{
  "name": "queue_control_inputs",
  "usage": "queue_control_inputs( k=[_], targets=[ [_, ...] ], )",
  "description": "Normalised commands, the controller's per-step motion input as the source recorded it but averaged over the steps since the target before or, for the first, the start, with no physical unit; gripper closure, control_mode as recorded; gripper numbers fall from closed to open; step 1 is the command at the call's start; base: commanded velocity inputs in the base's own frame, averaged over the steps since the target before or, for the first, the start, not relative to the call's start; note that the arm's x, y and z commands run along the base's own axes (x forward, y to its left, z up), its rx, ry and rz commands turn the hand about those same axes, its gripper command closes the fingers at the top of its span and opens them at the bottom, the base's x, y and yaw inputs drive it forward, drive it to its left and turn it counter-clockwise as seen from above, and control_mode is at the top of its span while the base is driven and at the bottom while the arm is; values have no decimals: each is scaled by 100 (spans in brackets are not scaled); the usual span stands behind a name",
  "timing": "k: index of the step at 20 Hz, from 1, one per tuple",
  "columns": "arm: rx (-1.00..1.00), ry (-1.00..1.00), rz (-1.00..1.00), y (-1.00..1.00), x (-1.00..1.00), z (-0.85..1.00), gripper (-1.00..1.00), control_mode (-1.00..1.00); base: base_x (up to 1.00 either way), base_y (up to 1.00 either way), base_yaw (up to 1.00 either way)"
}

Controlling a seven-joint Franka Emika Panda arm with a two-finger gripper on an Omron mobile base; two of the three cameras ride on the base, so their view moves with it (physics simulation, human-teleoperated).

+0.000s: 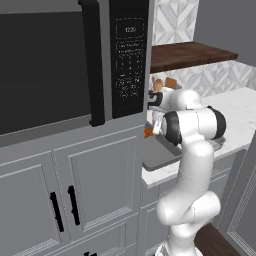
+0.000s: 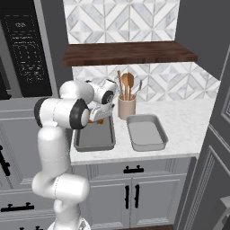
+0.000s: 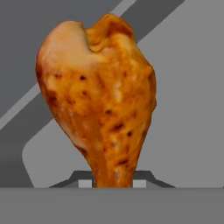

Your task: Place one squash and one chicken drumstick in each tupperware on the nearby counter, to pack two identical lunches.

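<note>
The fingers were clamped on the narrow bone end of a chicken drumstick, which in the hand view rose browned and speckled above the floor and rounded corner of a grey tupperware. In the right base view the gripper hung over the far end of the left tupperware, and an orange bit of the drumstick showed just beneath the hand; I could not tell whether the meat touched the tray or stayed clear of it.

Going left to right in that view: a black microwave panel stood at the far left above grey cabinets, then came the white arm, then the left tupperware on the counter. Behind the trays a beige holder with wooden utensils stood against the tiled wall. The right tupperware lay just beside the left one, apart from it by a narrow strip of marble. A dark wooden shelf ran above them.

In the left base view the arm hid much of the left tupperware, and a sliver of orange showed beside the wrist.
</note>
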Motion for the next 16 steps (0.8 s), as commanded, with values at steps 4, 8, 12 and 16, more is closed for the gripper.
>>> queue_control_inputs(
  k=[4,8,12,16],
  targets=[
    [0,-2,-7,0,1,-29,100,-100,0,0,0],
    [0,0,0,8,0,-61,100,-100,0,0,0],
    [0,0,0,6,0,-42,100,-100,0,0,0],
    [0,-1,0,0,0,-5,100,-100,0,0,0]
  ],
)
